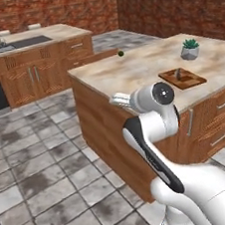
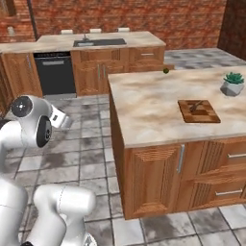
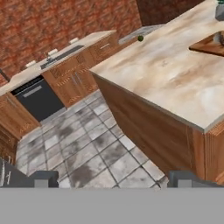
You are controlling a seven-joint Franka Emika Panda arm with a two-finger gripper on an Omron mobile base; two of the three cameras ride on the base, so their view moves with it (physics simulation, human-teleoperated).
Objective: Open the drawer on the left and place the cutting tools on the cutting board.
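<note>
With one dark tool already lying on the cutting board point(image 2: 199, 111) on the tabletop point(image 2: 149, 105), the released, empty hand point(image 3: 111, 179) hangs over the floor beside the island, so reaching the drawer likely comes next.

The island counter point(image 2: 144, 110) has a smooth, mottled beige stone-like top over reddish-brown grained wood cabinets point(image 2: 153, 178) with silver metal handles. On it, the cutting board point(image 2: 198, 111) looks matt dark wood. Beside the island, the floor point(image 1: 40, 159) is worn grey tile; behind it, rough red brick walls point(image 2: 144, 14).
</note>
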